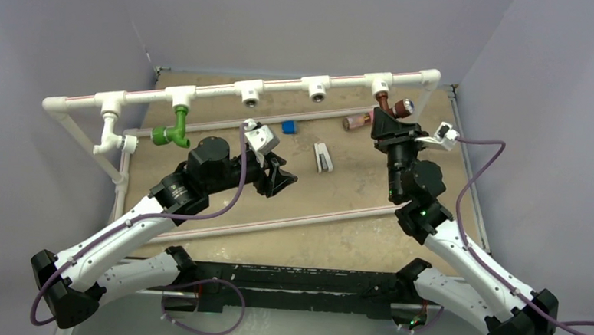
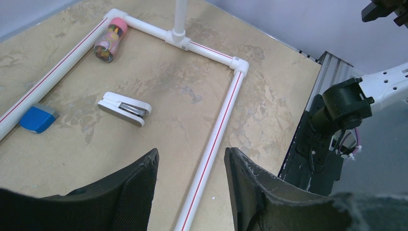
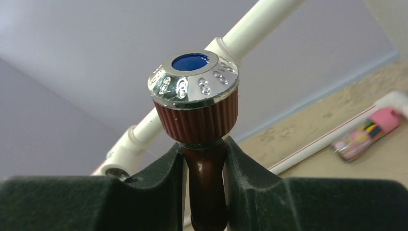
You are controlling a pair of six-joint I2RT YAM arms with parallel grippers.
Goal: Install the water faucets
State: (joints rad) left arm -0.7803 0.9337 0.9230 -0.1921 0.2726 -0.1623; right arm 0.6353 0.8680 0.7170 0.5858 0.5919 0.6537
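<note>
Half open and holding nothing, the jaws of the left gripper (image 2: 191,159) hang over the table (image 1: 353,209) inside the pipe frame (image 1: 283,85), close to its low front pipe. A white stapler (image 2: 124,108) lies on the board a little beyond them.

Farther back, at the right end of the frame's top rail, the right gripper (image 3: 204,149) pinches the neck of the reddish-brown faucet (image 3: 197,115), just under its ribbed knob with the silver cap. This faucet sits directly below the last fitting of the rail, and its threaded end seems to meet that fitting. How deep the thread has gone I cannot tell.

At the left end of the same rail, the green faucet (image 1: 174,130) hangs from its fitting, and the white faucet (image 1: 111,136) hangs from the one beside it, nearer the corner. No gripper touches them, so I judge them as installed.

I think the task is near its end, with two faucets mounted and the brown one to be turned tight. Two middle fittings (image 1: 250,97) show open mouths, but I see no spare faucet for them.
</note>
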